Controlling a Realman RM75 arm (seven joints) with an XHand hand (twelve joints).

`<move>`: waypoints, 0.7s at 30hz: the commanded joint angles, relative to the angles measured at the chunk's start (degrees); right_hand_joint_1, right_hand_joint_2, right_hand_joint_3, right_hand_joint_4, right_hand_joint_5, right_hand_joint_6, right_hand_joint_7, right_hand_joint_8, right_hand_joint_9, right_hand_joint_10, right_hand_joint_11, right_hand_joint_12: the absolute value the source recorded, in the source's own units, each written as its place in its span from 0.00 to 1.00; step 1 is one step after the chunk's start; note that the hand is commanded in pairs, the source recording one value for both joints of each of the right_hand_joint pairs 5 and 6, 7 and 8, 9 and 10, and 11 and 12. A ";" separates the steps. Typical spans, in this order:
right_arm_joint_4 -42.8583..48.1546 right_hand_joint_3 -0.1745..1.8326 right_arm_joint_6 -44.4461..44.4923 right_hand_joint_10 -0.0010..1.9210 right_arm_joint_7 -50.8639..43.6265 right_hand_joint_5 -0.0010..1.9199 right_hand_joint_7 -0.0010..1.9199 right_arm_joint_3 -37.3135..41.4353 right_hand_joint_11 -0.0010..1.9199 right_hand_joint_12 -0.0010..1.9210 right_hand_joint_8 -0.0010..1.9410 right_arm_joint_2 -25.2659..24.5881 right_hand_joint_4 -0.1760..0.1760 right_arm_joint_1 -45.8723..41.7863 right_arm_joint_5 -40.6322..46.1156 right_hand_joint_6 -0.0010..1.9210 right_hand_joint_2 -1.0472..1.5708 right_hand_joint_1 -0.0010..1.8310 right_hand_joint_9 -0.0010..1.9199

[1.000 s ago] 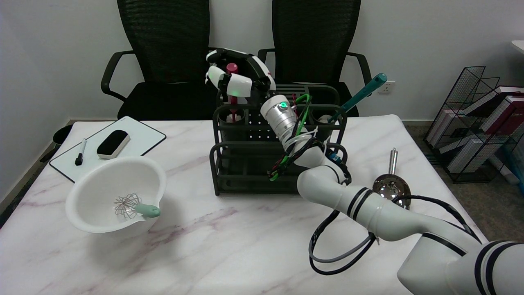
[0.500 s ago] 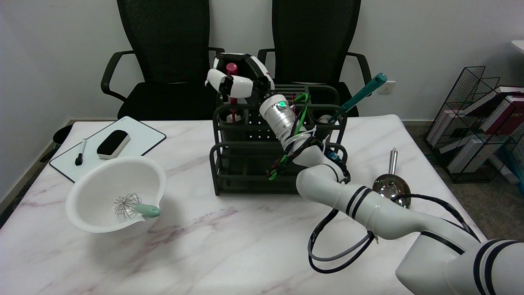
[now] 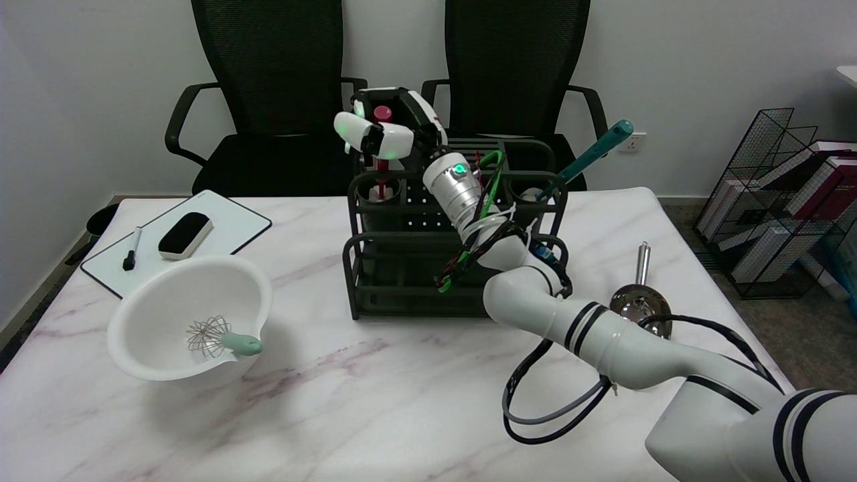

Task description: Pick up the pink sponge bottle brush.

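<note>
Upright, the brush (image 3: 381,144) stands in the rack's (image 3: 402,268) back-left cup (image 3: 379,191), long axis vertical, dark-pink handle tip up, sponge end hidden below. The right hand (image 3: 392,127) wraps its fingers (image 3: 375,137) around the upper handle. Risk, as I judge it: a slanted pull jams the sponge against the cup, or the thin handle slips.

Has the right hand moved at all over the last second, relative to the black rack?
Yes. The right hand has closed on the pink brush handle, staying above the rack.
</note>
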 commanded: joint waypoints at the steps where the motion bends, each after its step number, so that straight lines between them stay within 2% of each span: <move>1: -0.16 0.69 -0.33 0.74 0.00 0.76 0.84 -0.04 0.68 0.68 0.83 -0.23 0.50 0.48 -0.06 0.76 0.46 0.62 0.74; 8: 0.19 0.60 -0.73 0.80 0.00 0.79 0.89 -0.12 0.73 0.73 0.88 -0.31 0.50 0.66 -0.06 0.79 0.58 0.62 0.80; 12: 0.40 0.58 -1.77 0.84 -0.29 0.85 0.92 -0.12 0.80 0.80 0.91 -0.40 0.50 1.30 -0.14 0.85 0.67 0.61 0.84; 15: 0.41 0.58 -2.44 0.88 -1.44 0.89 0.95 -0.11 0.91 0.90 0.94 -0.63 0.50 1.85 -0.14 0.89 0.73 0.61 0.88; 21: 0.55 0.57 -3.86 0.92 -1.52 0.94 0.98 0.04 0.98 0.98 0.97 -0.88 0.50 3.38 -0.14 0.94 0.79 0.60 0.92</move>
